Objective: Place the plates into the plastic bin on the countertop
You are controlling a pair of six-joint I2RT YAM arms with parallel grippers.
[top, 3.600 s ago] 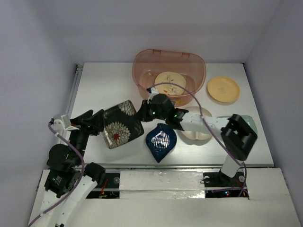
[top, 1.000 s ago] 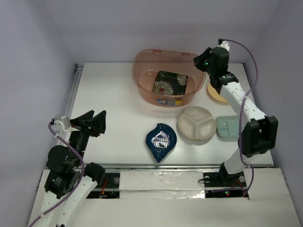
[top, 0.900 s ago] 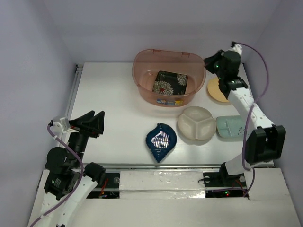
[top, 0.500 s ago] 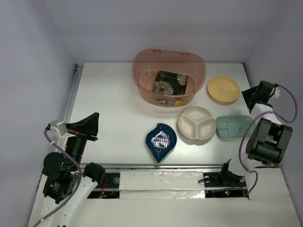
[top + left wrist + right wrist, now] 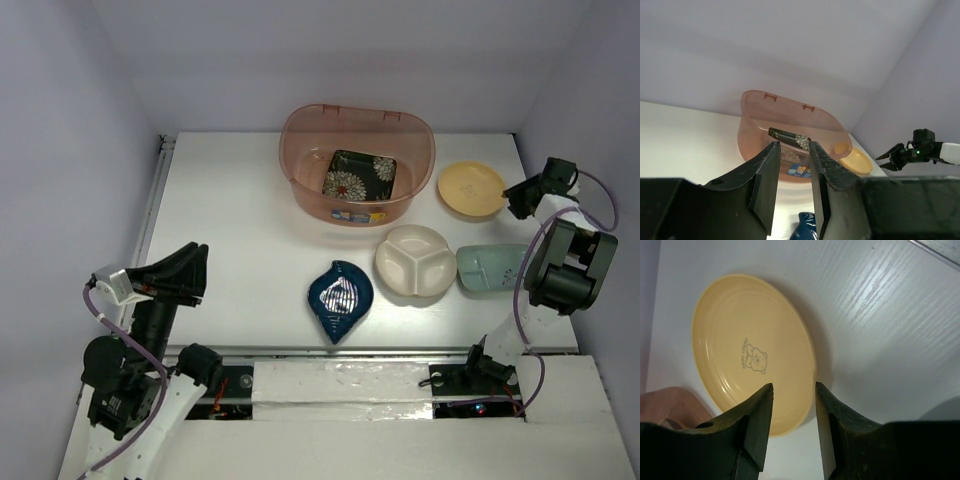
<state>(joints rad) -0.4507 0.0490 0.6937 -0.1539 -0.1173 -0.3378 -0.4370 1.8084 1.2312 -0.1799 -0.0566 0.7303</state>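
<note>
The plastic bin [image 5: 300, 170] stands at the back of the countertop [image 5: 230, 200] and holds the black square floral plate [image 5: 360, 175]; the cream plate is hidden. The yellow round plate [image 5: 470, 189] lies right of the bin. The white three-section plate [image 5: 412, 260], pale green plate [image 5: 492, 268] and dark blue leaf plate [image 5: 340, 298] lie nearer. My right gripper [image 5: 511, 200] is open and empty at the yellow plate's [image 5: 750, 350] right edge, with the rim between its fingers [image 5: 760, 415]. My left gripper [image 5: 200, 273] is open and empty at the near left, pointing at the bin [image 5: 760, 125].
A metal rail [image 5: 155, 190] runs along the countertop's left edge. Grey walls close in the back and both sides. The right arm stands against the right wall. The left wrist view also shows the yellow plate [image 5: 856, 161] and the right gripper [image 5: 895, 154].
The black floral plate went from between my grippers into the bin. My right arm left the bin, swung to the right wall, then came to the yellow plate's edge. My left arm drew back.
</note>
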